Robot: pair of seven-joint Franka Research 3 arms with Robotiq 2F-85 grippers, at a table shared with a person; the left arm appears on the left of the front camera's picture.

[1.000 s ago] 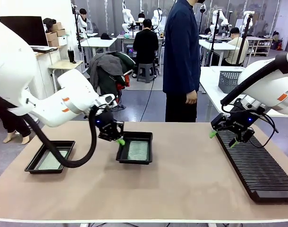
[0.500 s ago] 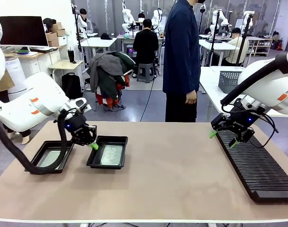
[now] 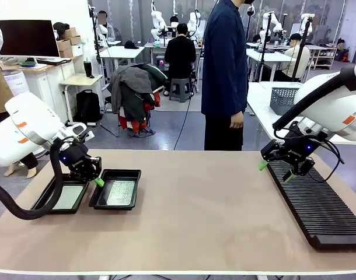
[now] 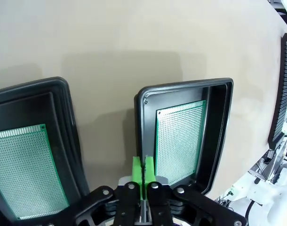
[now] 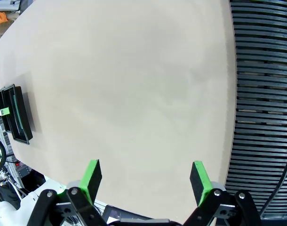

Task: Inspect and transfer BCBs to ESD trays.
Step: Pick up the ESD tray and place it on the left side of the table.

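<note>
Two black ESD trays sit side by side at the table's left. The right-hand ESD tray holds a green BCB. My left gripper is shut on this tray's near-left rim. The left-hand ESD tray also holds a BCB. My right gripper hangs open with nothing between its fingers, above the left end of the rack at the table's right. Only the right-hand tray appears small and far off in the right wrist view.
A long black ribbed rack lies along the table's right side. A person in dark blue stands at the far edge, hands down. Bare tabletop spans the middle.
My left gripper has dragged the tray with its board leftwards from the table's middle to beside the other tray. The right arm has stayed still.
</note>
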